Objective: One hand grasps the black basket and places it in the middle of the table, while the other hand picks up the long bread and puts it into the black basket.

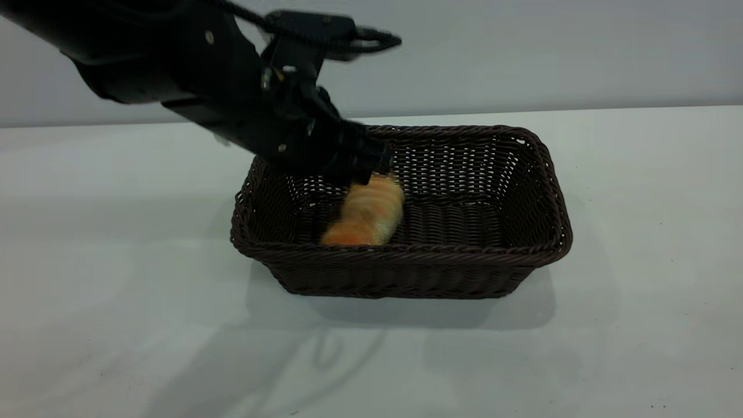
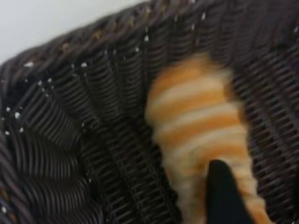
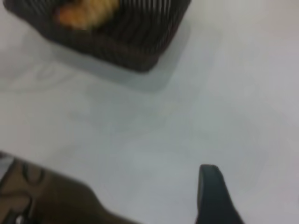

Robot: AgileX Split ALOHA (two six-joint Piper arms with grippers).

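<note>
Exterior view: your left arm reaches in from the upper left, and its gripper (image 1: 371, 165) sits low over the left half of the black basket (image 1: 540, 232), directly above the far end of the long bread (image 1: 367, 213). The basket stands upright near the middle of the desk (image 1: 638, 325), its long side facing the camera. The bread lies inside the basket on the woven floor, in the left half, its near end close to the front wall and its far end under the gripper; its outline is smeared, so you cannot tell whether it rests flat. Left wrist view: the striped bread (image 2: 201, 135) fills the centre against the basket (image 2: 70, 140) weave, and one dark finger tip (image 2: 224, 196) overlaps the loaf's end. Whether your left fingers are clamped on the bread or spread clear of it cannot be told from either view. Right wrist view: your right arm is held well away from the basket (image 3: 140, 51), above bare desk (image 3: 187, 130); the bread (image 3: 86, 11) shows inside the basket. Only one right finger (image 3: 212, 196) is visible, but that gripper is partly open.
</note>
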